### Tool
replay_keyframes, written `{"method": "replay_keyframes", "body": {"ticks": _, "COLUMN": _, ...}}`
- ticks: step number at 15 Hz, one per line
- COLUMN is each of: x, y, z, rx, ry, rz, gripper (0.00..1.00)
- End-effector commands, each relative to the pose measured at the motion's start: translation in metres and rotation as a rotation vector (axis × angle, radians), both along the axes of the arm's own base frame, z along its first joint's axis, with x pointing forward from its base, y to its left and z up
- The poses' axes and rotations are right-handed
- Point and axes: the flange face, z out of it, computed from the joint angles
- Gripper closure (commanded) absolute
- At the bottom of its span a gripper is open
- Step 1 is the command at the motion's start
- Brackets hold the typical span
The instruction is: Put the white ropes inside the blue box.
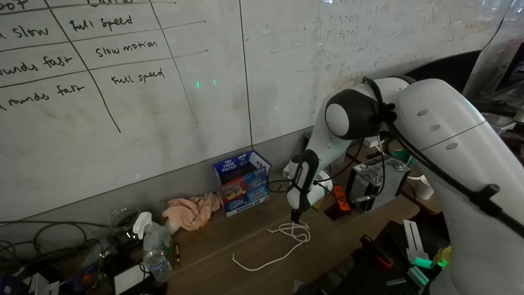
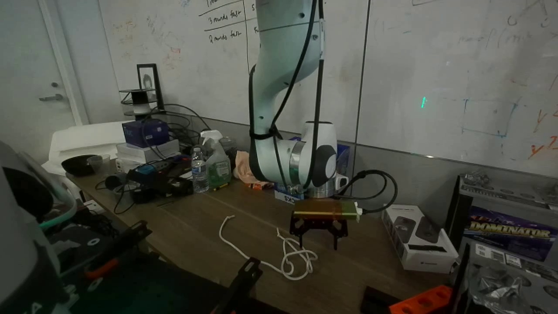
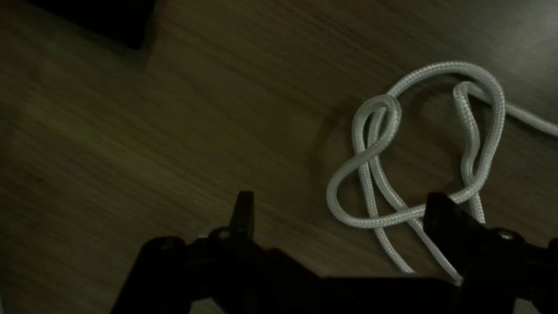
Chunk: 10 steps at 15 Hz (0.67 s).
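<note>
The white rope (image 1: 282, 257) lies loosely coiled on the wooden table, with one end stretched out away from the coil. It also shows in an exterior view (image 2: 239, 250) and in the wrist view (image 3: 449, 67), where its loops cross. My gripper (image 1: 295, 221) points down over the coil; it also shows in an exterior view (image 2: 318, 247). In the wrist view the gripper (image 3: 341, 195) is open, its fingers wide apart with nothing held. The right finger overlaps the loops; contact cannot be told. The blue box (image 1: 245, 192), open-topped, stands against the wall; the arm mostly hides it in an exterior view (image 2: 343, 157).
A peach cloth (image 1: 192, 211) lies beside the box. A spray bottle (image 1: 157, 237) and a water bottle (image 1: 157, 264) stand farther along. A white carton (image 2: 418, 237), an orange object (image 1: 340, 198) and a grey metal case (image 1: 378, 180) sit on the arm's other side.
</note>
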Motion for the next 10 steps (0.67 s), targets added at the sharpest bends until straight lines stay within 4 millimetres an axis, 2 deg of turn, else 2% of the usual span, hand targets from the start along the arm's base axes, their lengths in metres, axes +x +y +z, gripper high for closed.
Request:
{"method": "replay_keyframes", "body": {"ticks": 1, "x": -0.002, "y": 0.000, "z": -0.005, "rx": -0.008, "ry": -0.001, "rz": -0.008, "gripper": 0.00}}
{"method": "replay_keyframes", "body": {"ticks": 10, "x": -0.017, "y": 0.005, "z": -0.018, "rx": 0.002, "ry": 0.021, "rz": -0.028, "gripper": 0.00}}
